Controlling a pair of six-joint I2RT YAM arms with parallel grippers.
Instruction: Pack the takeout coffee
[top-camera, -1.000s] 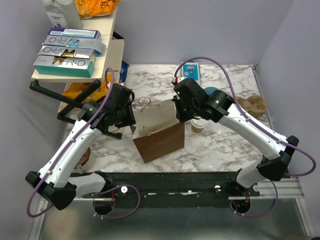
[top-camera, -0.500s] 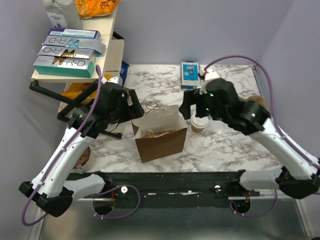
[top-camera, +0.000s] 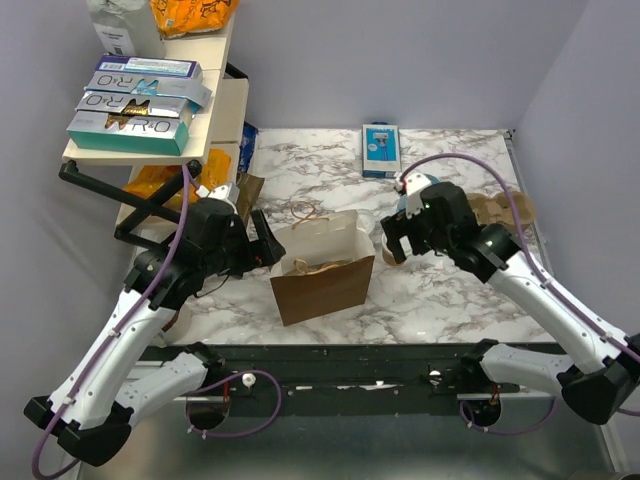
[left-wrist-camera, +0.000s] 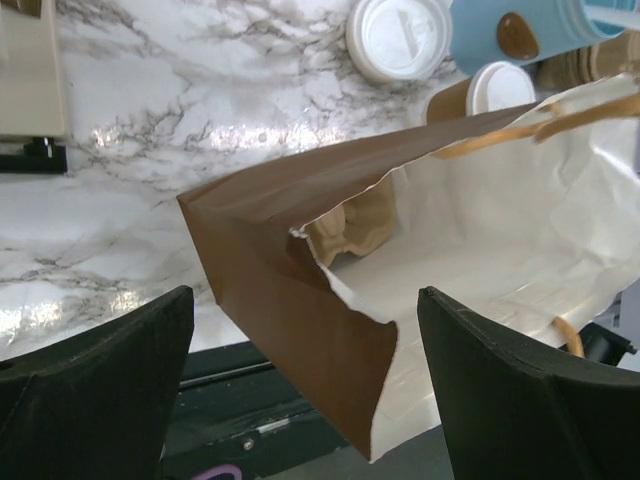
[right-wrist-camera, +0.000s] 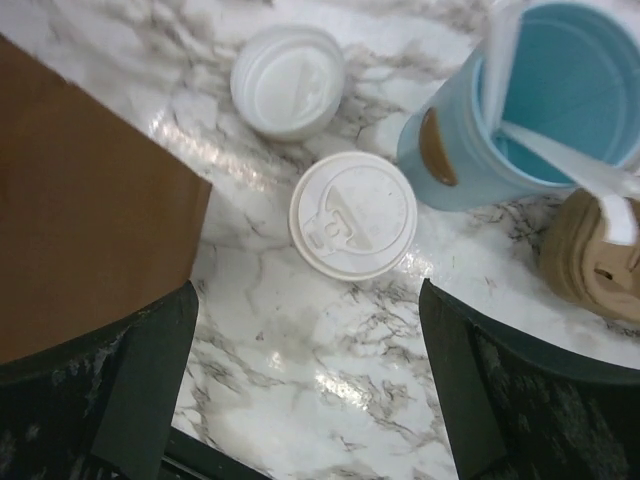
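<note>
Glossy white-grey marbled counter; pale lilac walls; cluttered cream shelf at left. I see the cream-tan paper cup with round white plastic lid upright on the counter, between the open brown paper bag and the light-blue mug. Right pincer hangs above the cup, spread wide, empty. Left pincer also wide and empty, at the bag's mouth.

Top view: bright, even, diffuse light from overhead. Shadows on the tabletop are soft and faint. Focus is sharp across the frame.

Left wrist view: white glare patches on the glossy marble at left. The paper bag has a brightly lit white interior and a darker brown outer face. The left tool fingers are black, underexposed and soft.

Right wrist view: small glare spots on the marble. The coffee cup lid is crisp. The right tool fingers are dark, grainy and out of focus.
</note>
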